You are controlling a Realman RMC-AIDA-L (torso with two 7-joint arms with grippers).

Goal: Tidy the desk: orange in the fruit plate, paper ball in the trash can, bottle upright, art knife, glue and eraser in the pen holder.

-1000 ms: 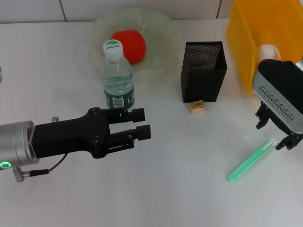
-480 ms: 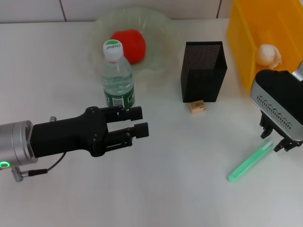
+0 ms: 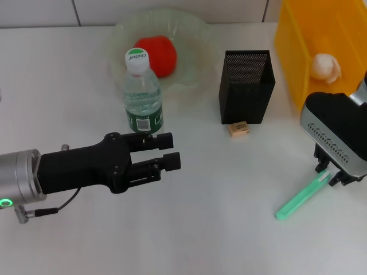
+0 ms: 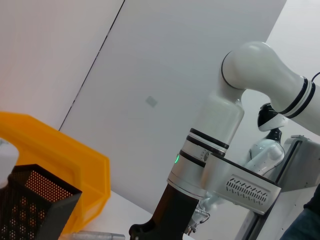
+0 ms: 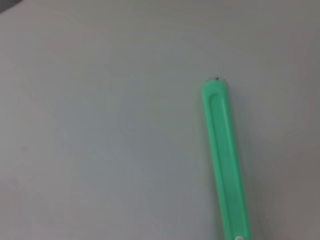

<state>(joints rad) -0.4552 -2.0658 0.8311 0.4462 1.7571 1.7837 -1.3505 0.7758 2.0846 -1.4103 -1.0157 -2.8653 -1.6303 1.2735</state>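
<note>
A red-orange orange (image 3: pixel 156 54) is seen in a pale green translucent fruit plate (image 3: pixel 198 34). The bottle (image 3: pixel 142 94) is clear, with a dark green label and a white cap printed in green. The pen holder (image 3: pixel 246 86) is black mesh; the eraser (image 3: pixel 238 128) is tan. A white paper ball (image 3: pixel 325 67) is shown in the bright yellow trash can (image 3: pixel 298 51). The art knife (image 3: pixel 303 197) is mint green, the table (image 3: pixel 218 229) white. Both end effectors, left (image 3: pixel 166 150) and right (image 3: pixel 332 172), are black.
</note>
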